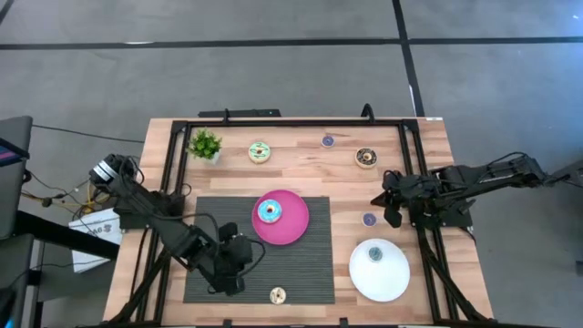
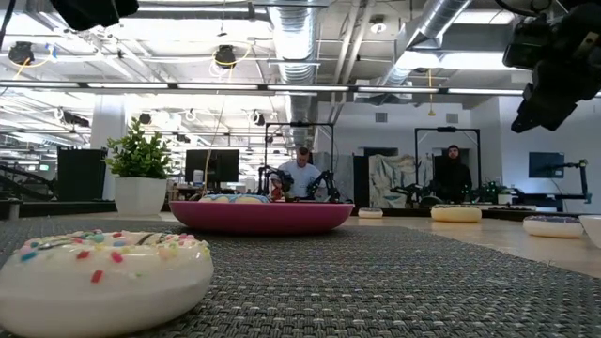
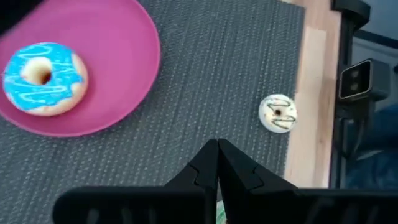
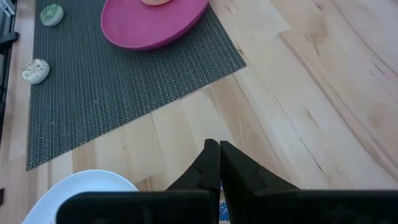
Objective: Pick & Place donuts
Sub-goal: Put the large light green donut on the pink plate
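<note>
While both arms hang empty, the job looks part done: a blue donut [image 1: 270, 212] lies on the pink plate [image 1: 293, 228] mid-bench, and another small one [image 1: 374, 254] on the white plate [image 1: 392, 278] toward the front right corner. The right gripper [image 1: 393, 217], fingers pressed together, hovers near the right edge just beside a purple donut [image 1: 369, 220]; it would need to open and drop onto it. The left gripper [image 1: 228, 284], likewise closed, hangs over the grey mat [image 1: 310, 273] near a cream donut [image 1: 278, 294] at the front edge. More donuts and a potted plant [image 1: 205, 144] line the back edge; people sit at desks behind.
</note>
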`<state>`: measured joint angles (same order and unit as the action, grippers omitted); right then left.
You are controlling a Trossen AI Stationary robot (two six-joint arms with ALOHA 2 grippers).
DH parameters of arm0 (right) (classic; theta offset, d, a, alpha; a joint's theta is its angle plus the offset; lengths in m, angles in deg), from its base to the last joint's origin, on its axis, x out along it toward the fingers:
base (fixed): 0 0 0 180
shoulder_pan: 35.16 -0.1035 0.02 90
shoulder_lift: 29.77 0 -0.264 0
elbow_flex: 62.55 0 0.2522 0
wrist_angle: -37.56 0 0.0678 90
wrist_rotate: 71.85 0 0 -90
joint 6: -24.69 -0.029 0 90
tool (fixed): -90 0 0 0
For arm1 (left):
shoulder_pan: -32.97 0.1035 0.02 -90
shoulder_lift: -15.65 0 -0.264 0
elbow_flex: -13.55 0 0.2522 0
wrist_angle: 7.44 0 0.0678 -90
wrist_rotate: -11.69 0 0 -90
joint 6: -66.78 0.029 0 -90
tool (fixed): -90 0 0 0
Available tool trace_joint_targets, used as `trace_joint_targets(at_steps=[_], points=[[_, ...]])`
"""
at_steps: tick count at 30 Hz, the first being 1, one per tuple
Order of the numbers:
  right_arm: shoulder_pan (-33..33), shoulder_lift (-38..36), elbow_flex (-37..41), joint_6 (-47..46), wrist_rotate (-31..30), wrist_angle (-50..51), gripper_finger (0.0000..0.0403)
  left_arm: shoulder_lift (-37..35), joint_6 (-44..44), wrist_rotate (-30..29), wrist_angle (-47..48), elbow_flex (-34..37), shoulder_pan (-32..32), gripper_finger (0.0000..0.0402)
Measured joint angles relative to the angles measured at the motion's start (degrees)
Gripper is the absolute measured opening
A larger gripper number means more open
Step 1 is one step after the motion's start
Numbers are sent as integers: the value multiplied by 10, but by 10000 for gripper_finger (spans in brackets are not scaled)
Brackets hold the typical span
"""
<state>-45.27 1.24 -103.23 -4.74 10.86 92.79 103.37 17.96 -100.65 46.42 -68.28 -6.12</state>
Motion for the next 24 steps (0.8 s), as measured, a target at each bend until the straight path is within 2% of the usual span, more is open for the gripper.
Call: trace_joint_targets(at_steps=[20, 24], points=[[0, 0, 0, -1, 0, 0, 1, 4, -5, 5, -2, 0, 0, 0], [0, 0, 0, -1, 0, 0, 1, 4, -5, -10, -7, 0, 0, 0]])
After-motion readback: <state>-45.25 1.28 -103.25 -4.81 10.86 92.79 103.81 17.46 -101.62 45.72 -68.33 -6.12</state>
